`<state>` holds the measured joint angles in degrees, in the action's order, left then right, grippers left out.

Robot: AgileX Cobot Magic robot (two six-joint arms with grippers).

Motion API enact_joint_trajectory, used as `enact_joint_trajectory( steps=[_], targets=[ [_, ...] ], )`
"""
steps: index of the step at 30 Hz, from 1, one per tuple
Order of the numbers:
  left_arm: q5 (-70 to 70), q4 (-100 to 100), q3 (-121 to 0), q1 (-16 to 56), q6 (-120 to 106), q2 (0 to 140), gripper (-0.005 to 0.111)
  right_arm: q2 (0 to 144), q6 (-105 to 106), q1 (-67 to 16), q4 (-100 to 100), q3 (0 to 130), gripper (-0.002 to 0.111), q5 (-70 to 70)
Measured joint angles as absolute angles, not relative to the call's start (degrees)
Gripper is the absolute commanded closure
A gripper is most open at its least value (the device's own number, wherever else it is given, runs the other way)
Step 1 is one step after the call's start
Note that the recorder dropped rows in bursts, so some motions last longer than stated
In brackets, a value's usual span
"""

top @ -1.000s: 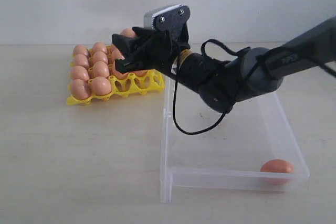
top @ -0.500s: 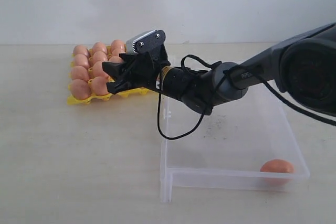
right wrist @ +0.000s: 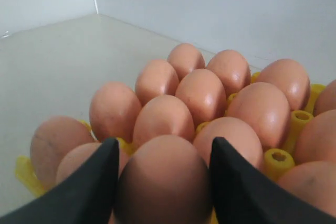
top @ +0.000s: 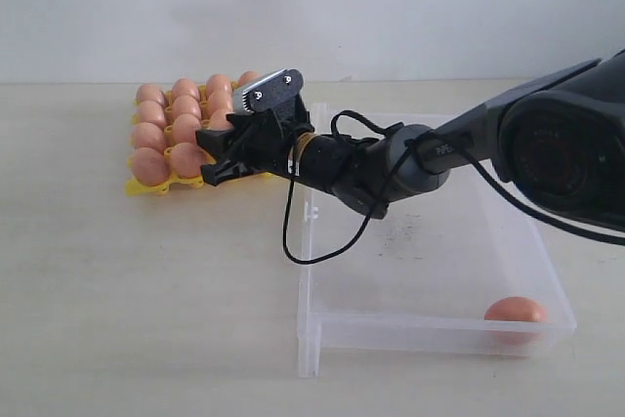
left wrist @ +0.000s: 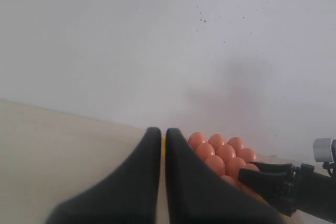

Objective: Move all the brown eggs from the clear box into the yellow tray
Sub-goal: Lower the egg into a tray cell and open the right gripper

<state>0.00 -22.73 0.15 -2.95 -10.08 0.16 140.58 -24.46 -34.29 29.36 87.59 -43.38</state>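
one brown egg (top: 515,311) lies in the near right corner of the clear box (top: 311,334), well apart from the rest. the right hand (top: 217,151) reaches across to the yellow tray (top: 137,186) and hangs low over its right side, with a black finger clamped on either side of a second egg (right wrist: 163,182). other eggs (top: 186,158) stand in the tray's cups, packed close together. the left hand (left wrist: 159,182) is empty with its fingers pressed together, pointing toward the tray across the tabletop (top: 146,290).
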Motion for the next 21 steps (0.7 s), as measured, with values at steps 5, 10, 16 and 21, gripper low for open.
enact_joint_trajectory(
  steps=[5, 10, 16, 21],
  targets=[
    [0.0, -22.73, 0.15, -2.95, -10.08, 0.16, 0.103, 142.04, -24.81, -34.29, 29.36, 90.25, 0.109, -41.46],
    [0.0, -22.73, 0.15, -2.95, -10.08, 0.16, 0.103, 142.31, -25.22, -34.29, 29.25, 90.6, 0.109, -40.61],
    [0.0, -22.73, 0.15, -2.95, -10.08, 0.16, 0.103, 142.31, -25.33, -34.29, 29.25, 90.7, 0.09, -39.84],
    [0.0, -22.73, 0.15, -2.95, -10.08, 0.16, 0.103, 142.31, -26.31, -34.29, 29.14, 90.81, 0.053, -39.24]
  ],
)
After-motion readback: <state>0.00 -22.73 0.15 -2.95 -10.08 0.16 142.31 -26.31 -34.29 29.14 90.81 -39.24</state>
